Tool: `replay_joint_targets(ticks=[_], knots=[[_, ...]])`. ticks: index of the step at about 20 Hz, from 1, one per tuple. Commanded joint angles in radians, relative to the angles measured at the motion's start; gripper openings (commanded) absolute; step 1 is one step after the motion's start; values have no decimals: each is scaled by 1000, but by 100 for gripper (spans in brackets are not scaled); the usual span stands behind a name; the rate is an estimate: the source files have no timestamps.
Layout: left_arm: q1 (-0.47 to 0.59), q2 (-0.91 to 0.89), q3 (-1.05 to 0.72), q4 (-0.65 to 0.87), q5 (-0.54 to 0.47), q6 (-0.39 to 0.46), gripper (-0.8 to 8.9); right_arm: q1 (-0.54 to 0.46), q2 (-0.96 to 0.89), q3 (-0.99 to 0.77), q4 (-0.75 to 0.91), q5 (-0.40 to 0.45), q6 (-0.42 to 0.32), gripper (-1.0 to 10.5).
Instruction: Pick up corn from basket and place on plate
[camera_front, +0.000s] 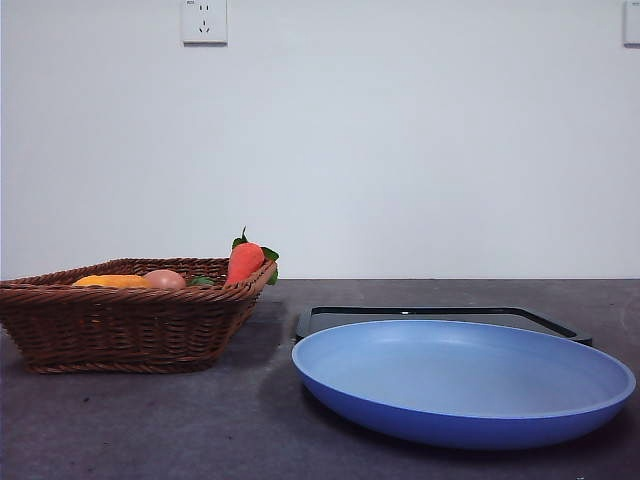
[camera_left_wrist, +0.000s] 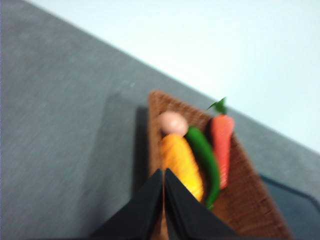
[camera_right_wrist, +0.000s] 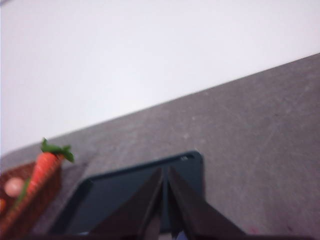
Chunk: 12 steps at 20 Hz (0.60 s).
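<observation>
The yellow-orange corn (camera_left_wrist: 181, 164) lies in the brown wicker basket (camera_front: 120, 325); in the front view only a sliver of the corn (camera_front: 112, 282) shows over the rim. The blue plate (camera_front: 462, 385) sits to the basket's right, near the front of the table. My left gripper (camera_left_wrist: 164, 173) is shut, held out in front of the basket, short of it and away from the corn. My right gripper (camera_right_wrist: 164, 172) is shut short of the black tray, with nothing in it. Neither arm appears in the front view.
In the basket beside the corn lie a tan egg-like ball (camera_left_wrist: 172, 122), a green pepper (camera_left_wrist: 204, 155) and a red-orange carrot (camera_left_wrist: 222, 145) with green leaves. A flat black tray (camera_front: 440, 318) lies behind the plate. The table is dark grey, with a white wall behind.
</observation>
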Motion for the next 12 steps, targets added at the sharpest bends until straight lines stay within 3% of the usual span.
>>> replay_joint_targets(ticks=[1, 5, 12], knots=[[3, 9, 74, -28, 12, -6, 7, 0, 0, 74, -2, 0, 39, 3], [3, 52, 170, -112, 44, 16, 7, 0, 37, 182, -77, 3, 20, 3], [3, 194, 346, -263, 127, 121, 7, 0, 185, 377, -290, -36, -110, 3]])
